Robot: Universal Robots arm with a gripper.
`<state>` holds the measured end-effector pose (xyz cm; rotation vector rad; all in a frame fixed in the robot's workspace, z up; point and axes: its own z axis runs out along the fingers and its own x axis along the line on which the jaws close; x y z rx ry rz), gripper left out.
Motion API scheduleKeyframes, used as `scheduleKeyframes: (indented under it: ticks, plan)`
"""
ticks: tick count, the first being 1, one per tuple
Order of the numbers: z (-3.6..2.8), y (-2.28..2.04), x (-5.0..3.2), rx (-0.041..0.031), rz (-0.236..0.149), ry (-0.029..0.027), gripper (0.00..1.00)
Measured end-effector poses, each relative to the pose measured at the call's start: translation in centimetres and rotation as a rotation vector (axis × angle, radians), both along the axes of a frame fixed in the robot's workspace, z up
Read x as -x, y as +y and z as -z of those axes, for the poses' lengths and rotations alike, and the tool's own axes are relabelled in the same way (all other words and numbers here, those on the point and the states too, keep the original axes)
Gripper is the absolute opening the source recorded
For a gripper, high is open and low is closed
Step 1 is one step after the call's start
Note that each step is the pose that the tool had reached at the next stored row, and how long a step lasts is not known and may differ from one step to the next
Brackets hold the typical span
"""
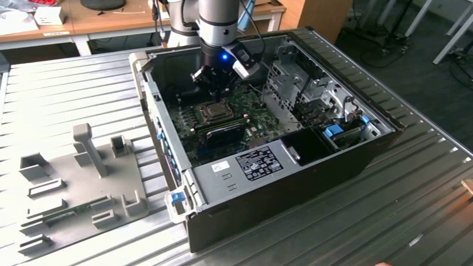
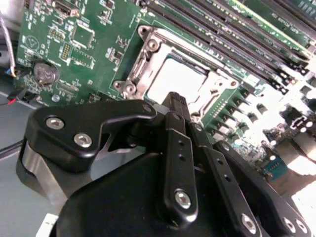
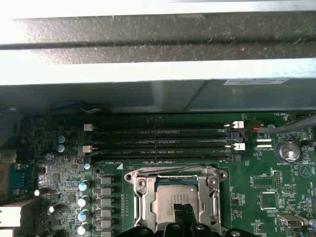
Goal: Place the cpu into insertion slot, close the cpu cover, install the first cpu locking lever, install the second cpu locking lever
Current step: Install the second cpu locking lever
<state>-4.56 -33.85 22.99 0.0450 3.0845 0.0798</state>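
The cpu (image 2: 173, 79) (image 3: 168, 197) lies flat in the insertion slot (image 1: 215, 112) on the green board inside the open computer case. The silvery cpu cover (image 2: 148, 47) (image 3: 143, 197) is folded down around it, and the chip's pale top shows through the cut-out. My gripper (image 1: 212, 83) (image 2: 173, 100) (image 3: 180, 211) hangs just above the edge of the socket. Its black fingers (image 2: 178, 148) are pressed together at the tip with nothing between them. I cannot make out how the locking levers stand.
Long black memory slots (image 3: 158, 143) (image 2: 222, 29) run beside the socket. A coin battery (image 2: 45, 73) and capacitors (image 3: 84, 200) stand on the board. The case walls (image 1: 155, 94) and a metal drive cage (image 1: 296, 83) hem the arm in. A grey fixture plate (image 1: 81, 177) lies on the table at the exterior view's left.
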Motion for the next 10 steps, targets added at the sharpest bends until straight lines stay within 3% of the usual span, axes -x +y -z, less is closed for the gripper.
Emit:
scheduleKeyframes:
  ticks: [10]
  plan:
    - [-0.02, -0.08, 0.01, 0.001, 0.0, 0.0003, 0.1]
